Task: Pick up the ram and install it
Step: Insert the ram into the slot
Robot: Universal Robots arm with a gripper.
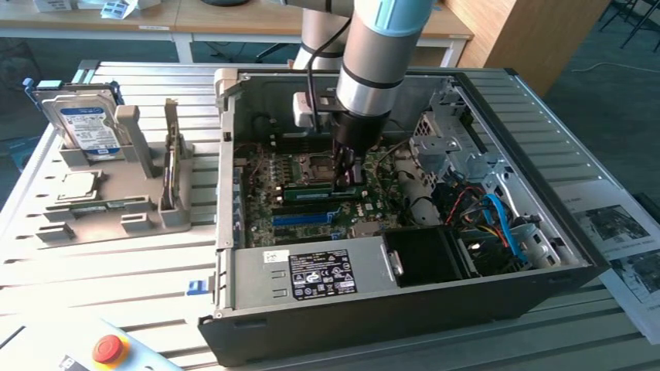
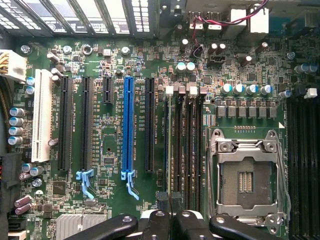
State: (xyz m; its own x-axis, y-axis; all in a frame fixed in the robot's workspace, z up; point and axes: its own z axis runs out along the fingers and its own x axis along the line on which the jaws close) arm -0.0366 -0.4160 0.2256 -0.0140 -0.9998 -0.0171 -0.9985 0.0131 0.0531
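- The grey-and-light-blue robot arm point(image 1: 366, 69) is reaching down into an open black computer case point(image 1: 413, 313), which is lying on a slatted metal worktop point(image 1: 103, 278).
- The black end effector point(image 1: 347, 179) is hanging low over the green motherboard point(image 2: 107, 130), with its fingers pressed together.
- The ram point(image 1: 309, 191), a long, thin green circuit stick with dark chips, is standing on edge among the black memory slots, just to the exterior view's left of the fingertips.
- In the wrist view the end effector point(image 2: 170, 202) is sitting at one end of the ram point(image 2: 166, 145), seen there edge-on as a thin line. Whether the fingertips are touching it cannot be told.
- The long blue slot point(image 2: 128, 125) is lying beside it, with one black slot between them, and the open silver processor socket point(image 2: 247, 177) is sitting on the ram's other side.
- Well apart, at the exterior view's left, a grey fixture point(image 1: 93, 228) is carrying a hard drive point(image 1: 88, 127), a square silver chip point(image 1: 77, 185) and a similar green strip point(image 1: 103, 206) standing on edge.
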